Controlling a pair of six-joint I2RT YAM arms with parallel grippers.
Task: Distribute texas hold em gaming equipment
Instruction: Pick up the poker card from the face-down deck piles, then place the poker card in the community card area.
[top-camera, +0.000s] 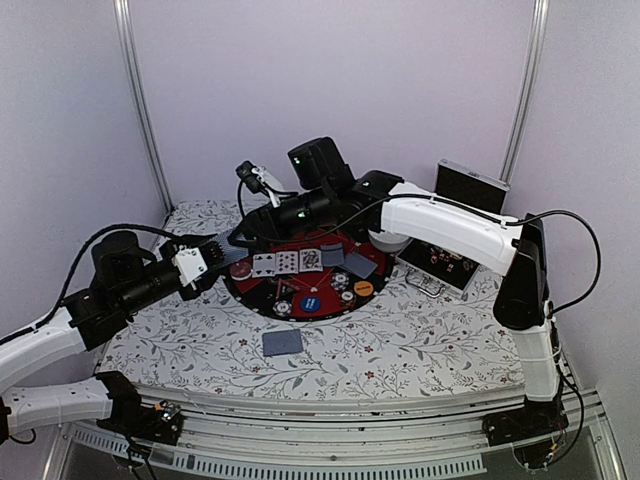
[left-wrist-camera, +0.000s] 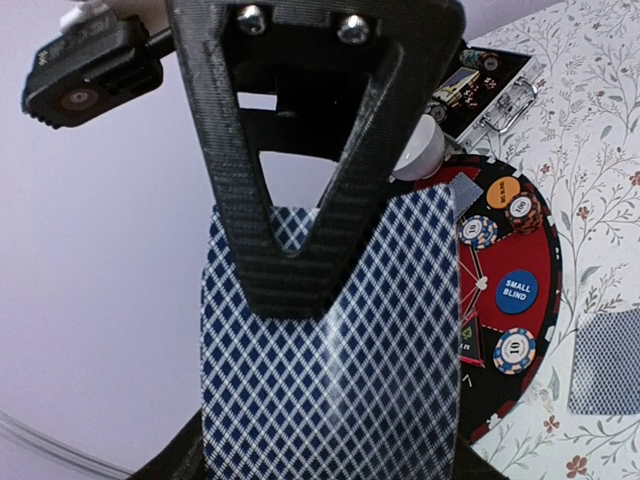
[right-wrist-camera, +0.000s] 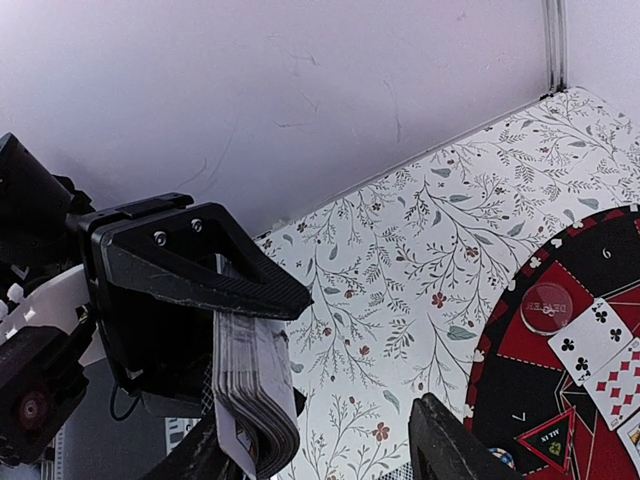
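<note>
A deck of playing cards (left-wrist-camera: 340, 380) with blue diamond-patterned backs is held in the left gripper (top-camera: 228, 247), whose fingers are closed on its two narrow side edges. The deck's long axis is set in line with the fingers, and its free end is pointed out past the fingertip. It is carried above the table (top-camera: 420, 330), at the far left rim of the round black-red mat (left-wrist-camera: 548, 245). In the right wrist view the deck is seen edge-on, roughly upright, with the cards slightly bowed.

The right gripper (right-wrist-camera: 325, 455) is placed just beside the deck with its fingers spread wide and nothing gripped. Whether a finger touches the cards cannot be told.

On the mat are laid a row of face-up cards (top-camera: 285, 262), a blue Small Blind disc (left-wrist-camera: 517, 291), an orange disc (left-wrist-camera: 505, 190), striped-edge chips (left-wrist-camera: 513, 350) and a triangular marker (right-wrist-camera: 548, 438). One face-down card (top-camera: 282, 343) lies on the floral cloth near the mat's front. A white bowl (left-wrist-camera: 420, 150) and an open black case (top-camera: 445, 262) stand at the mat's right.
</note>
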